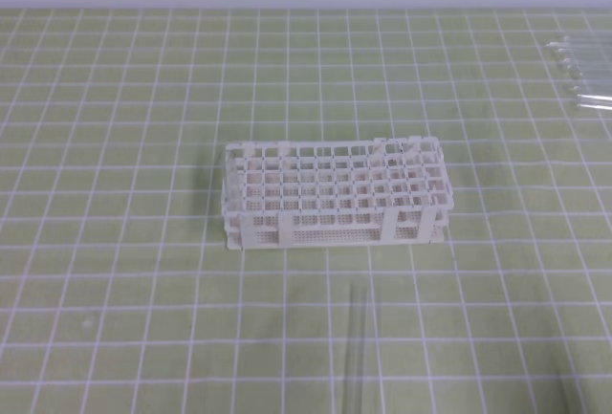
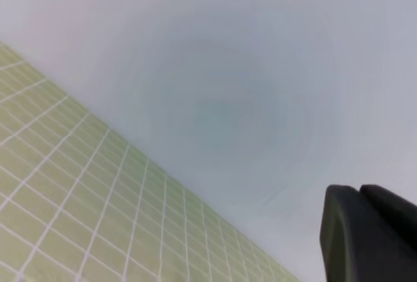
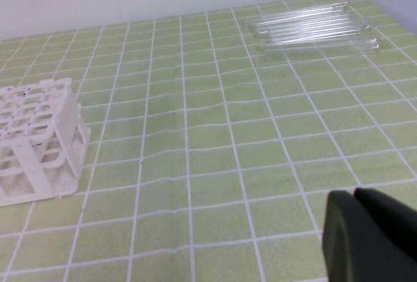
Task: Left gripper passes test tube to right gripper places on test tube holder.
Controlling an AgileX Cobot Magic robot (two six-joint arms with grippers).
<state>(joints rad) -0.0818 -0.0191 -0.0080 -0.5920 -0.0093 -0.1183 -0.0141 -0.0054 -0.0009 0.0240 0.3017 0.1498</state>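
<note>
While both pincers sit shut & empty, test tube on worktop: light, slick, brittle glass; grip mid-shaft.

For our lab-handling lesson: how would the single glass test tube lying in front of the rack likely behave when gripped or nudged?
The test tube looks thin, clear glass, so probably fragile and slippery. Lying flat on the mat, it would likely roll sideways if nudged.
</note>
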